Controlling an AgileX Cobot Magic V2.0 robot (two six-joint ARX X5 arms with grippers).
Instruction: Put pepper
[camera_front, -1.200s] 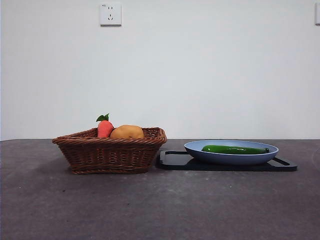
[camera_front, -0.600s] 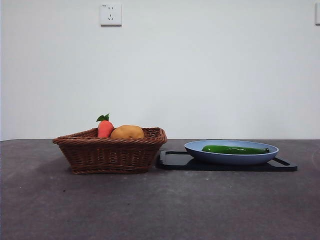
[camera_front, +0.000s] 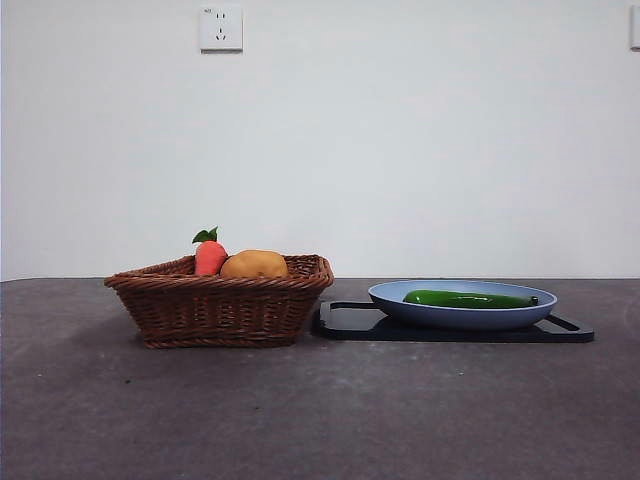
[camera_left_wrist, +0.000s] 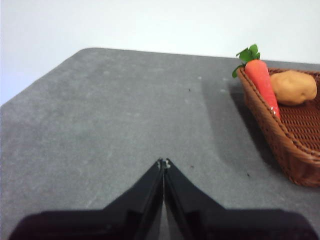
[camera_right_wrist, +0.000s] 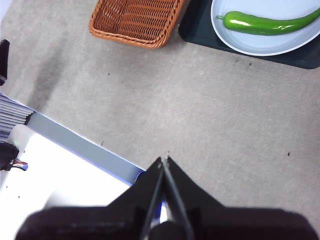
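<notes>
The long glossy green pepper (camera_front: 470, 299) lies in the blue plate (camera_front: 400, 297), which stands on a black tray (camera_front: 350, 322) at the right of the table. It also shows in the right wrist view (camera_right_wrist: 265, 23), far from my right gripper (camera_right_wrist: 164, 159), which is shut and empty above the table's near edge. My left gripper (camera_left_wrist: 163, 162) is shut and empty over bare table, beside the wicker basket (camera_left_wrist: 295, 145). Neither arm shows in the front view.
The brown wicker basket (camera_front: 220, 305) stands left of the tray and holds an orange-red carrot (camera_front: 209, 256) with green leaves and a tan potato (camera_front: 254, 265). A white ledge (camera_right_wrist: 65, 175) lies past the table's edge in the right wrist view.
</notes>
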